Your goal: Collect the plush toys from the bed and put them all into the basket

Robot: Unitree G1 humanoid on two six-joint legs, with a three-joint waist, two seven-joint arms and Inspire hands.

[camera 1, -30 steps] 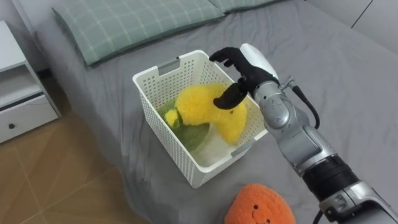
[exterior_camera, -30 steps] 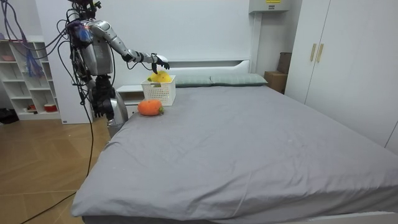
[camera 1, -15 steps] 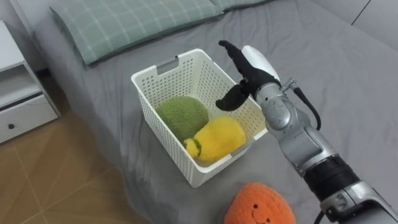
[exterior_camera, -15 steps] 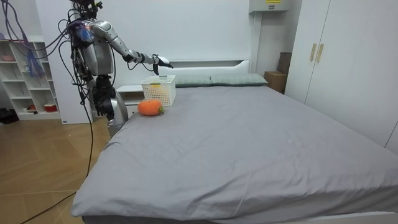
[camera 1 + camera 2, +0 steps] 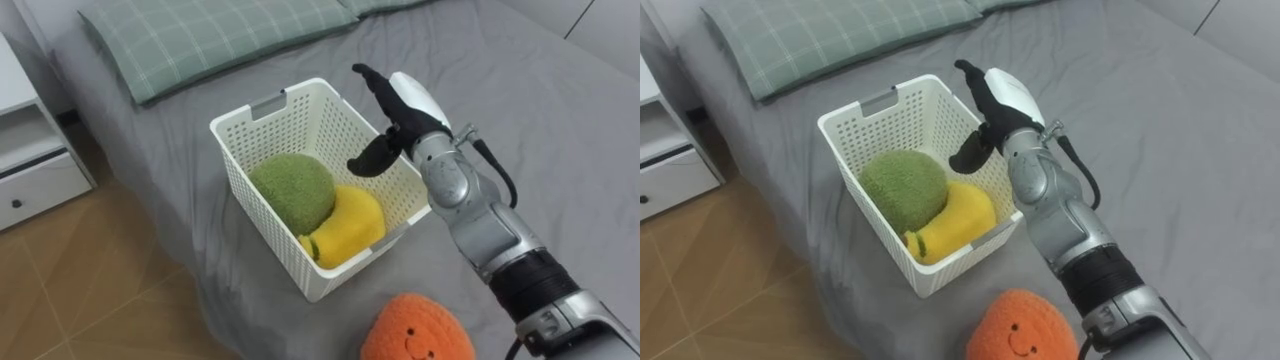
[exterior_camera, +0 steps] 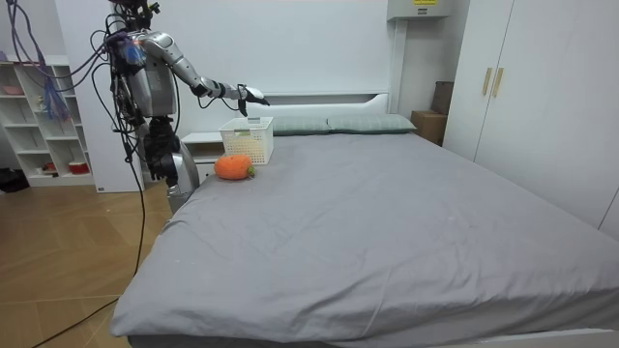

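A white lattice basket point(image 5: 255, 122) point(image 5: 862, 110) point(image 6: 248, 141) stands on the grey bed near its left edge. Inside it lie a green plush ball point(image 5: 292, 191) point(image 5: 903, 187) and a yellow plush toy point(image 5: 347, 224) point(image 5: 953, 227), side by side. My right hand point(image 5: 400, 110) point(image 5: 995, 98) point(image 6: 245, 94) hovers open over the basket's right rim, fingers straight and holding nothing. An orange plush toy with a face point(image 5: 418, 330) point(image 5: 1021, 328) point(image 6: 232, 167) rests on the bed in front of the basket, close to me.
A green checked pillow point(image 5: 215, 32) lies beyond the basket at the head of the bed. A white nightstand point(image 5: 28, 150) stands to the left over wooden floor point(image 5: 90, 290). The grey bedspread point(image 6: 387, 222) stretches wide to the right. I stand by the bed's corner.
The yellow plush toy has dropped from my right hand into the basket and settled beside the green ball. The hand's fingers have straightened and stay above the rim.
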